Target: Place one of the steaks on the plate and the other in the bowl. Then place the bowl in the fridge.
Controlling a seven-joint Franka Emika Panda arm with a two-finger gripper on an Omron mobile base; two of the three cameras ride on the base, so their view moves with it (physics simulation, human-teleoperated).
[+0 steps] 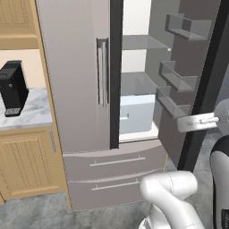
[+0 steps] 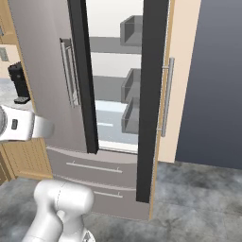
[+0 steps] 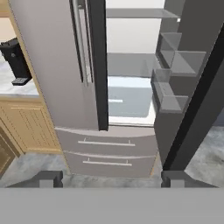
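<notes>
The tall grey fridge (image 1: 80, 76) stands ahead with its left door shut and its right door (image 1: 197, 67) swung open. Inside are pale shelves and a white drawer (image 1: 136, 114). In the hand view the fridge (image 3: 57, 65) fills the middle distance, well ahead of my gripper (image 3: 110, 177). Its two dark fingertips (image 3: 48, 177) stand wide apart at the bottom, open with nothing between them. The steaks, the plate and the bowl are out of view.
The open door carries several grey bins (image 1: 179, 76) and its dark edge (image 2: 153, 94) juts toward me. Two freezer drawers (image 1: 116, 172) sit below. A black coffee machine (image 1: 13, 87) stands on the marble counter (image 1: 31, 114) over wooden cabinets at left.
</notes>
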